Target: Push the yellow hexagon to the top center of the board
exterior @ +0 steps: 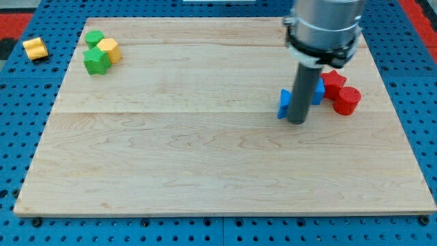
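Item 1, most of the frame: wooden board [205,184], bare pale planks, resting on a blue pegboard [13,137] that shows on all sides.

Item 2, right of centre: my tip [298,122], the lower end of a dark rod under a grey cylindrical arm body. There are no fingers on this rig, so nothing opens, closes or holds; the rod only pushes. The tip stands on the board just in front of a blue block [285,102], whose shape is partly hidden by the rod; contact cannot be confirmed.

Item 3, right of the rod: two red blocks, the nearer a red cylinder [347,100], the farther red block [334,80] of unclear shape, the two close together.

Item 4, upper left of the frame: yellow hexagon [109,50], the task piece, near the board's top left corner, wedged against a green star-like block [96,62] and a second green block [94,38].

Item 5, far upper left, off the board: a yellow cylinder [35,48] on the pegboard.

Risk note: the tip is well apart from the hexagon. Crossing leftward may drag the blue block along. Approaching the cluster from the left would likely shove the green blocks too, or let the hexagon slip sideways off the tip and past the board's top edge.
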`<state>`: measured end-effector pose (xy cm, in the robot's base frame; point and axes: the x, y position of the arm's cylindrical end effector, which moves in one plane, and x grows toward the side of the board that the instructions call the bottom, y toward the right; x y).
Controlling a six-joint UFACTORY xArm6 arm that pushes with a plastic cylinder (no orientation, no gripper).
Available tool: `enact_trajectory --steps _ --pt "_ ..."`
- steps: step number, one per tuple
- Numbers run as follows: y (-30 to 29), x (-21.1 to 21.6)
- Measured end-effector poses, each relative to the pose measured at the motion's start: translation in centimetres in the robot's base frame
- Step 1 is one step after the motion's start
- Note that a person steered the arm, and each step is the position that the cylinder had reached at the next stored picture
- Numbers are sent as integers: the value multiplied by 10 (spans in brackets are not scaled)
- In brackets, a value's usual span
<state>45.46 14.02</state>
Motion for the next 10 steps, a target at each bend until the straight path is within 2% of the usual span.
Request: enact_trajectory --steps 1,2,3,4,5,6,7,8,9,10 --pt "36 -2" --pt "-22 44" --pt "-77 7" --pt "-50 -12" --pt "-34 1" --pt "-169 2" --pt "-331 -11" --pt "-393 -85" --pt "-407 -146" --pt "-366 -151"
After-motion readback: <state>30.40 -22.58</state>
